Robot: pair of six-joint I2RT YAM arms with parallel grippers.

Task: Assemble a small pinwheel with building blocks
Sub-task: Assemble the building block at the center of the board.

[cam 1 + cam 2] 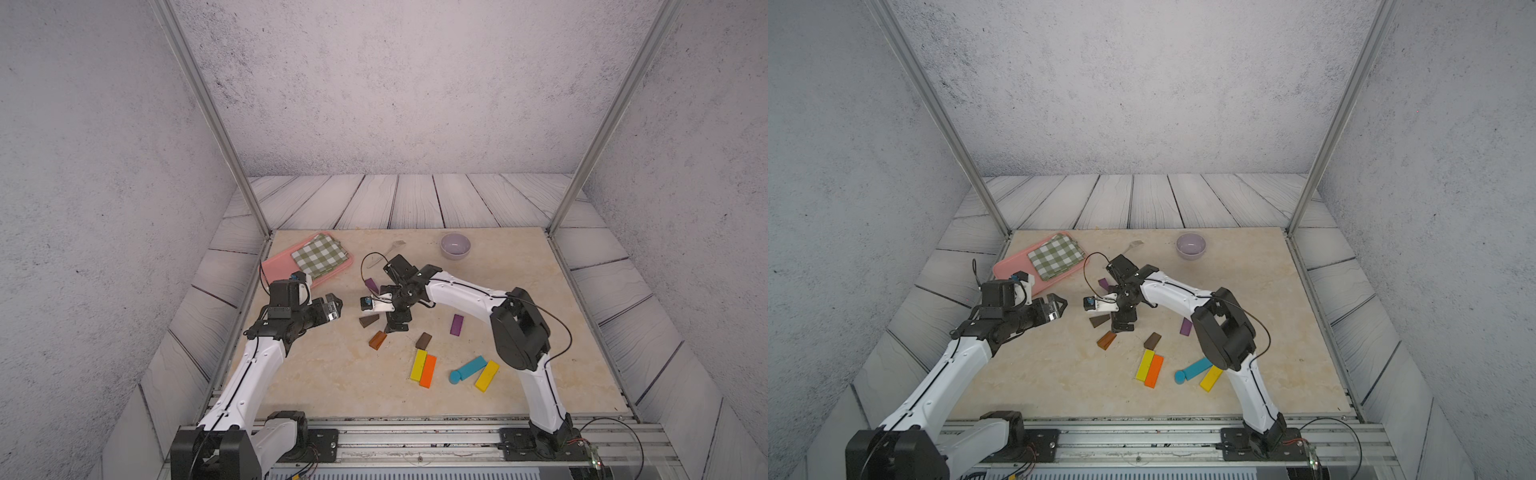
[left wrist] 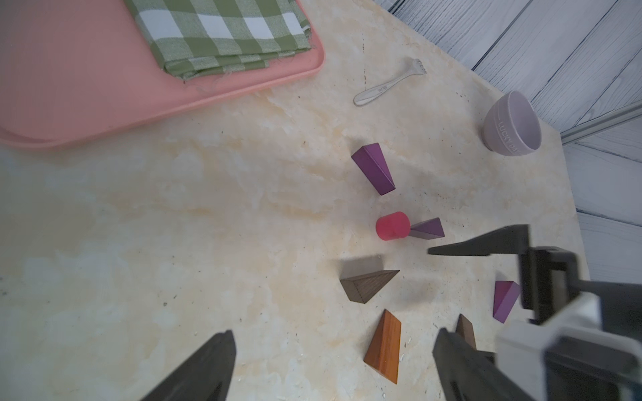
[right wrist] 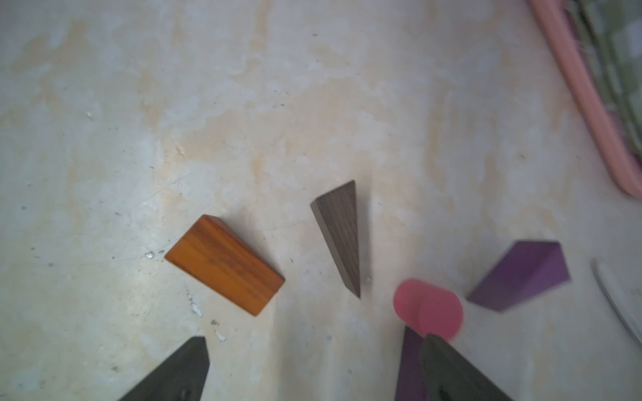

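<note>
A pink cylinder (image 2: 392, 225) stands mid-table with a purple wedge (image 2: 429, 229) touching it. Round it lie another purple wedge (image 1: 371, 285), a dark brown wedge (image 1: 368, 320) and an orange-brown wedge (image 1: 377, 340). Nearer the front lie a brown wedge (image 1: 423, 340), a purple wedge (image 1: 456, 324), yellow (image 1: 418, 365) and orange (image 1: 427, 371) bars, a blue bar (image 1: 473, 367), a blue cylinder (image 1: 455, 377) and a yellow bar (image 1: 487, 375). My right gripper (image 3: 314, 342) hangs open and empty over the cylinder, hiding it in both top views. My left gripper (image 2: 335, 335) is open at the left.
A pink tray (image 1: 282, 266) with a green checked cloth (image 1: 319, 254) sits at the back left. A metal fork (image 1: 388, 251) and a lilac bowl (image 1: 455, 245) lie near the far edge. Metal posts stand at the table's far corners.
</note>
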